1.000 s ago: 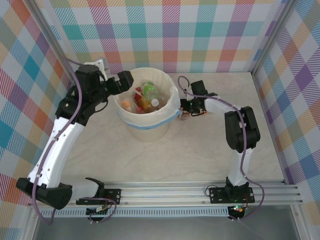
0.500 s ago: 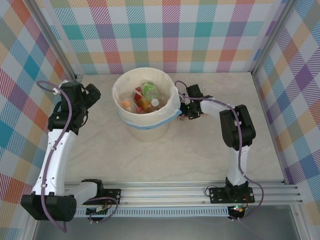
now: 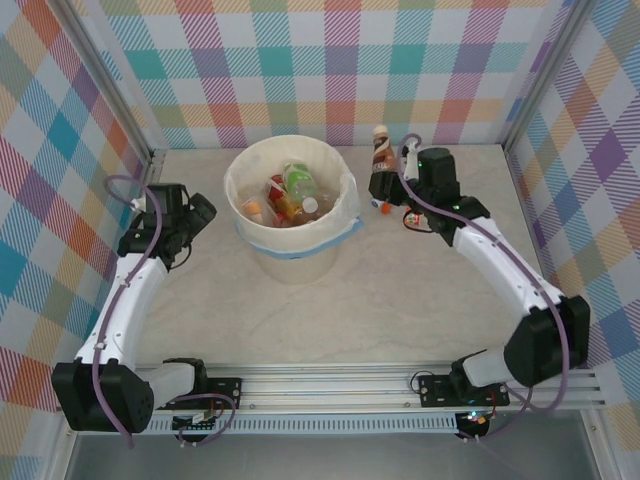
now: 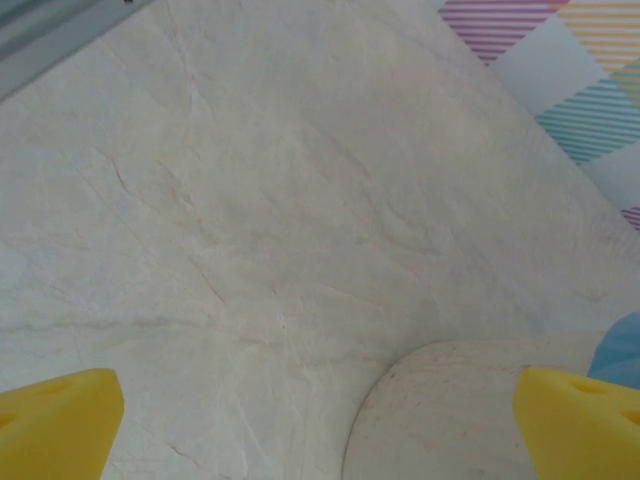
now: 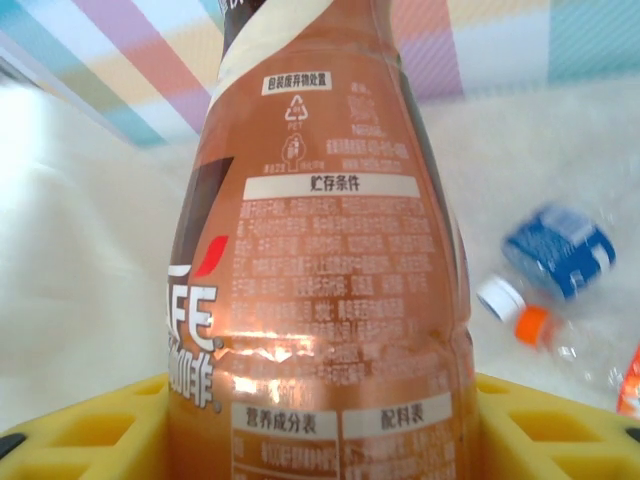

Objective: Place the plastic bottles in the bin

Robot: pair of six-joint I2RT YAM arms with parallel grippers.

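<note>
Plastic bottles [image 3: 288, 195], binned: several lie inside the bin [image 3: 290, 265].
Brown-labelled bottle [image 5: 330, 250]: upright, clamped between your right gripper's [image 3: 390, 186] yellow pads [image 5: 80, 440], just right of the bin, not yet over it.
Blue-labelled bottle [image 5: 558, 250]: loose on the table [image 4: 250, 200]; left for you to collect.
Left gripper [image 4: 320, 430]: jaws wide apart, holding nothing, left of the bin.
Progress: by my judgement well along, unfinished.

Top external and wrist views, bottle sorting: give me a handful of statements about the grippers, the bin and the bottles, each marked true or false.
1. The right gripper grips a brown-labelled bottle. True.
2. That bottle is above the bin. False: it is to the right of the bin, outside its rim.
3. The bin holds no bottles. False: several bottles lie inside.
4. The left gripper is open and holds nothing. True.
5. A blue-labelled bottle lies on the table. True.
</note>
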